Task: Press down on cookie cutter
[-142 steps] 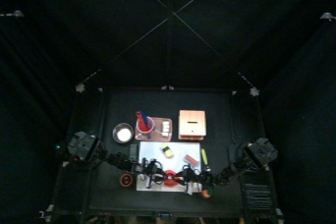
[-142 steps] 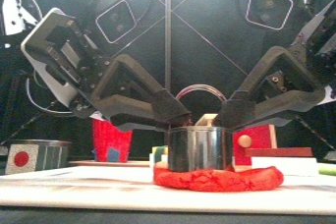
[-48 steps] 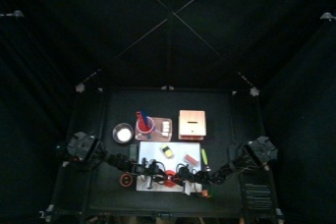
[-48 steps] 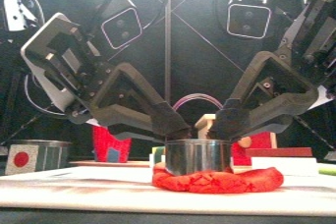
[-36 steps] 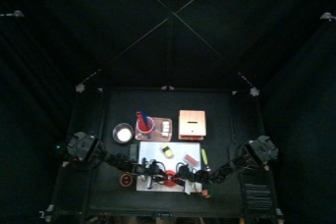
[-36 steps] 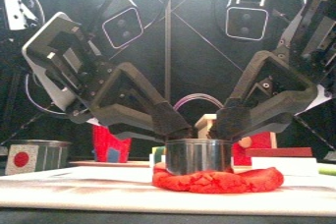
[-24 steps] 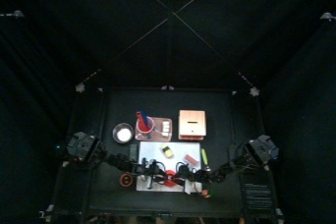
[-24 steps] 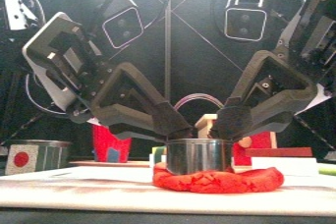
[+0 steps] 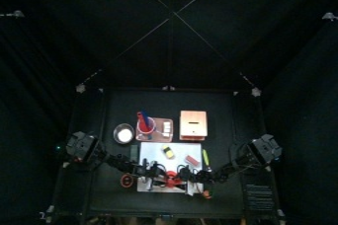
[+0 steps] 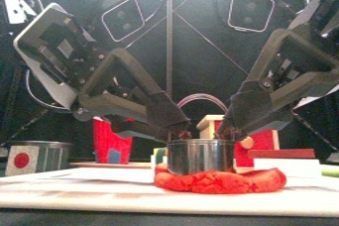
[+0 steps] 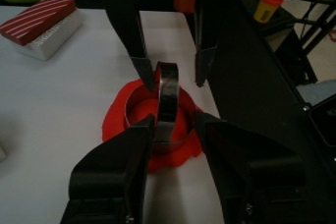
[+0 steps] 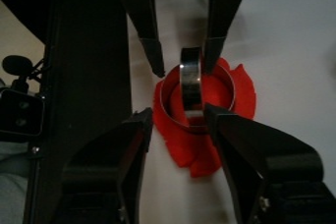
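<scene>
Metal cookie cutter (image 10: 199,155) seated in red dough (image 10: 219,180) on the white mat, tabletop (image 9: 224,120) front centre.

You have the left end effector (image 11: 167,135) and right end effector (image 12: 182,117) flanking the ring, jaws apart, clamped on nothing. Judged: the dough is soft and yielding; the cutter is stiff, thin-walled and likely slick. Bear on its top rim, evenly from both sides, or it may tilt.

No readable txt, labels, brands or nos. anywhere; the red dot on the box (image 10: 23,158) at front-view left is a plain mark.
</scene>
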Robot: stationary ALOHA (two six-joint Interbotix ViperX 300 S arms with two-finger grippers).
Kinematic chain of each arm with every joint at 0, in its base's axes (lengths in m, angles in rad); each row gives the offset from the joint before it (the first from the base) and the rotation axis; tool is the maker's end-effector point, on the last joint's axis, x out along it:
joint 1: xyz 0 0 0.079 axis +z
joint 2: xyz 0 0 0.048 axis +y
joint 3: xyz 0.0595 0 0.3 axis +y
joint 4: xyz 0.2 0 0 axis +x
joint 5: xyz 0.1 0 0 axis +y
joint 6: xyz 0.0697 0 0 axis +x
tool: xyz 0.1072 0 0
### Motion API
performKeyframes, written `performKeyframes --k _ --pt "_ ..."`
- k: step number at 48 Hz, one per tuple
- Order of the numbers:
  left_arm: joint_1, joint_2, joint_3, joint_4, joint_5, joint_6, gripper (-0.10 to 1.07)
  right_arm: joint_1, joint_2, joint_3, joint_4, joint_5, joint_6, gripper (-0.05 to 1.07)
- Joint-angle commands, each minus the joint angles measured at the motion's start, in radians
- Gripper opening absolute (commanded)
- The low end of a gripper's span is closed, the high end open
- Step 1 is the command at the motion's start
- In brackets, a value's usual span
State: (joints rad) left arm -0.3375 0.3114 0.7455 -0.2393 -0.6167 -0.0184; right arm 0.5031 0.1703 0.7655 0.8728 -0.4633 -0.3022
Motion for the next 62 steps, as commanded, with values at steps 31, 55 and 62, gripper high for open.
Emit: performKeyframes --k 31,55,62 --pt "0.014 -0.146 0.074 -0.029 0.011 0.179 0.78 -0.115 -0.084 -0.014 -0.075 0.011 0.002 0.93" --pt "0.014 -0.064 0.038 -0.078 0.014 0.179 0.44 -0.126 -0.078 -0.057 -0.072 0.060 0.005 0.92" --pt "0.012 -0.061 0.037 -0.083 0.025 0.179 0.44 -0.127 -0.069 -0.055 -0.067 0.066 0.006 0.92"
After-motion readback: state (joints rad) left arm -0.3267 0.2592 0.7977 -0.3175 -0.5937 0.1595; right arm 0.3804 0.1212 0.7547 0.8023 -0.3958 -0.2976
